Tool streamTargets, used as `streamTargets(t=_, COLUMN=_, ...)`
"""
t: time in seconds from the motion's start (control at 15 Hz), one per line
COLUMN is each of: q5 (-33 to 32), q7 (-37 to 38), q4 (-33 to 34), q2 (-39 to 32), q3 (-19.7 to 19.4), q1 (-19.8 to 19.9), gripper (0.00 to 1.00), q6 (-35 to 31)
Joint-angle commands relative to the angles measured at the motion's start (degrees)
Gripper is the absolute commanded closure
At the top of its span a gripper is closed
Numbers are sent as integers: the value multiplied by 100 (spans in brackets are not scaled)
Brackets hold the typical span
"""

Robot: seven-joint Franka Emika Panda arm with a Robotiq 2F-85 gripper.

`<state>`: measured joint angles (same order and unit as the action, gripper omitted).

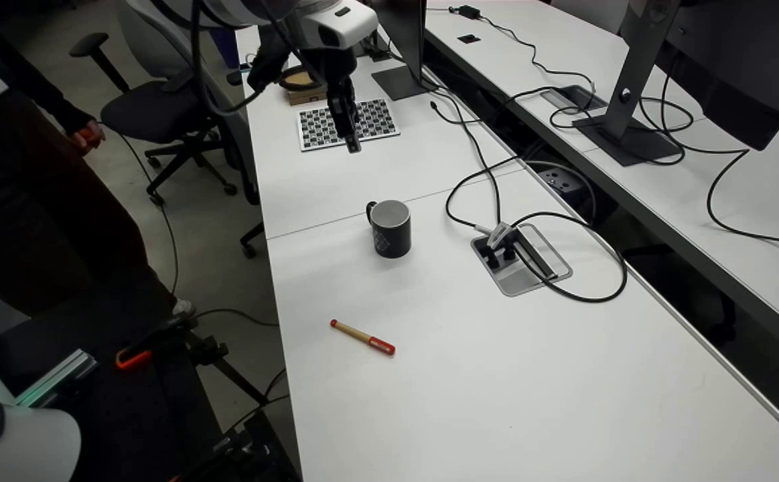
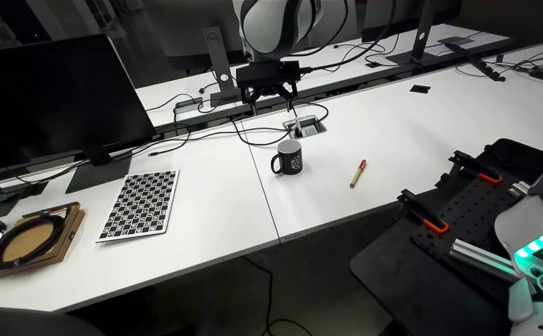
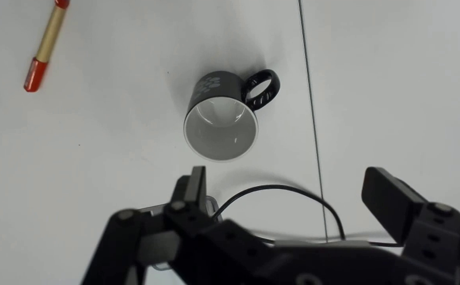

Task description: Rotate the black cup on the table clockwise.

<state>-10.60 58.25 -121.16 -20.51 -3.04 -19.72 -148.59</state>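
Observation:
The black cup (image 1: 392, 239) stands upright on the white table (image 1: 483, 395), just beside the seam between two table tops. In an exterior view the cup (image 2: 292, 161) has its handle pointing left toward the seam. In the wrist view the cup (image 3: 221, 130) shows its pale empty inside, with the handle at upper right. My gripper (image 3: 285, 174) is open and empty, its fingers wide apart. It hangs above the table, clear of the cup. In an exterior view the gripper (image 2: 271, 111) is raised above and behind the cup.
A red and tan marker (image 1: 362, 337) lies near the cup. A cable box (image 2: 320, 126) with looping black cables is set in the table behind the cup. A checkered board (image 2: 140, 203), a cardboard box with coiled cable (image 2: 59, 249) and a monitor (image 2: 56, 107) stand farther along.

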Motion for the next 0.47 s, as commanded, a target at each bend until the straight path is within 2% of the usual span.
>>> streamTargets(t=0.0, q5=-58, q7=-1039, q4=-105, q2=26, q3=327, q1=262, gripper=0, q6=-170)
streamTargets(t=0.4, q5=98, q7=-3010, q4=-80, q2=-122, q3=630, q1=510, gripper=0, q6=-286)
